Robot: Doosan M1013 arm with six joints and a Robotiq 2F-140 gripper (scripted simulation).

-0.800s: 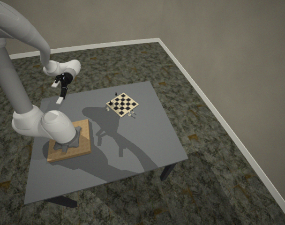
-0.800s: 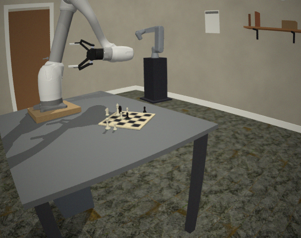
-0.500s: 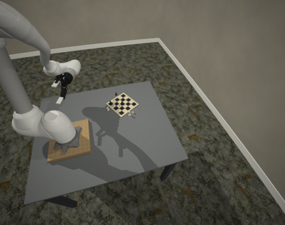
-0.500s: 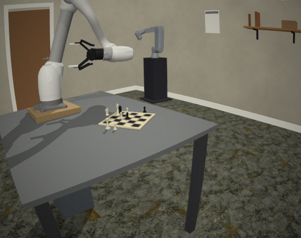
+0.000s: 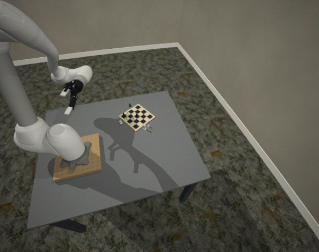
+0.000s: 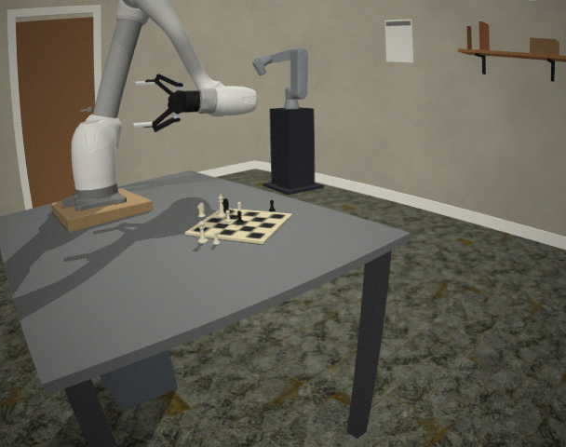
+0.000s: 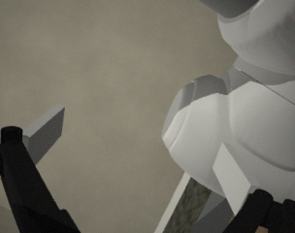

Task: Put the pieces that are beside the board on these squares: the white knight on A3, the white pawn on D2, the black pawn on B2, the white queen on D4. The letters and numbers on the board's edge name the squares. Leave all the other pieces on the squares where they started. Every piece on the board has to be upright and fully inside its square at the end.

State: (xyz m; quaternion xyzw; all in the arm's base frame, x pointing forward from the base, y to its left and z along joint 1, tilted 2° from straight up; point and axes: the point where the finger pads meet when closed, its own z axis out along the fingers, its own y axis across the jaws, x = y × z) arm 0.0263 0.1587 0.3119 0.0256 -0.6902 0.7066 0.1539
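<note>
Grey table fills the middle of a beige-walled room, and we hang above its back corner with our gripper spread as wide as it goes and nothing between the fingers, pointing sideways toward the brown door rather than down. Nearest to us, below and ahead of the fingers, is our own wooden base block. Farther out, well apart from the gripper, lies the chessboard, and the four pieces we need stand just off its edges: the white knight beside the near-left corner, what look like the white queen and white pawn close together at the front corner, and the black pawn alone beyond the far edge. Several other pieces crowd the near-left squares of the board. We judge nothing has been placed yet. The edge letters are too small for us to read from here, so picking a wrong square is a real risk. The queen and pawn stand so near each other that wide fingers coming down on one could topple the other, and a careless path across the crowded corner could knock pieces that must stay put.
</note>
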